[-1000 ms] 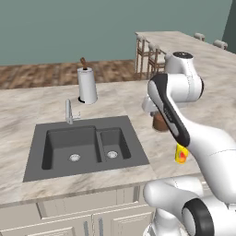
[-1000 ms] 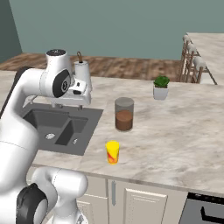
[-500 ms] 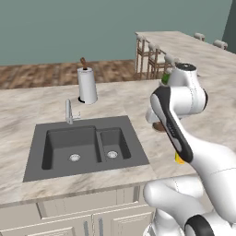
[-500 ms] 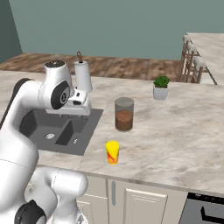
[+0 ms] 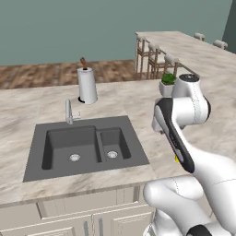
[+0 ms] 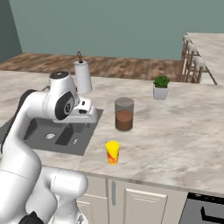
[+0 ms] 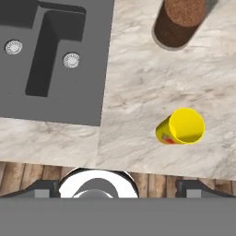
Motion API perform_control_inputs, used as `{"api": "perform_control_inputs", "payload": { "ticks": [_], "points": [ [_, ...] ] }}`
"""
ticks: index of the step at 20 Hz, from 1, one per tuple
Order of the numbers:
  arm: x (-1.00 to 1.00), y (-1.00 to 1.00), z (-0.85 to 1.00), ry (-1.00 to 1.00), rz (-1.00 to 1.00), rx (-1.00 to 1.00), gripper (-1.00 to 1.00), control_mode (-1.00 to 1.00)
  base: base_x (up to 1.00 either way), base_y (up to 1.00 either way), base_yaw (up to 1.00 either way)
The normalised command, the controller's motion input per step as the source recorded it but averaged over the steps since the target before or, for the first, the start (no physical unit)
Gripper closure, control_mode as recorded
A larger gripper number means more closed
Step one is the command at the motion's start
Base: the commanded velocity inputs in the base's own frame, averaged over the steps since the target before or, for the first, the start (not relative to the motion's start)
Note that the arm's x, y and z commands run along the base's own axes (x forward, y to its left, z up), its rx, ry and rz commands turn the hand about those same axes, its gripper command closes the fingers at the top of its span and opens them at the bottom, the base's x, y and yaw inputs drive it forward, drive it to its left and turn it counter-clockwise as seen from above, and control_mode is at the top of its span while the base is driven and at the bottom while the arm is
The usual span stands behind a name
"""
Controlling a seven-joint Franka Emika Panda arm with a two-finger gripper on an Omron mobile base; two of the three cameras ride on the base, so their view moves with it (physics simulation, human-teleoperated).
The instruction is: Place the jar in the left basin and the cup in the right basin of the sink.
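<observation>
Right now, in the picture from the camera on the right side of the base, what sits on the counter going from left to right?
Sink → paper-towel roll → yellow cup → brown and grey jar → small white pot with a green plant.

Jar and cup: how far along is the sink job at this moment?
Nothing is done yet. The jar and the cup both stand on the counter beside the sink; the left basin and right basin hold nothing. In hand: nothing, the end effector is open above the sink's edge. Left: both pick-and-place moves.
</observation>
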Motion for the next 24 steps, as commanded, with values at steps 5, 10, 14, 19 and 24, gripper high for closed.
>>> {"api": "perform_control_inputs", "payload": {
  "ticks": [5, 10, 14, 19, 24],
  "points": [
    [0.00, -0.21, -0.31, 0.00, 0.00, -0.08, -1.00, -1.00, 0.00, 0.00, 0.00],
    [0.00, -0.22, -0.36, 0.00, 0.00, -0.03, -1.00, -1.00, 0.00, 0.00, 0.00],
    [0.00, -0.19, -0.36, 0.01, 0.00, 0.00, -1.00, -1.00, 0.00, 0.00, 0.00],
    [0.00, -0.17, -0.31, 0.01, 0.00, 0.00, -1.00, -1.00, 0.00, 0.00, 0.00],
    [0.01, -0.13, -0.18, 0.01, 0.00, 0.00, -1.00, -1.00, 0.00, 0.00, 0.00]
  ]
}}
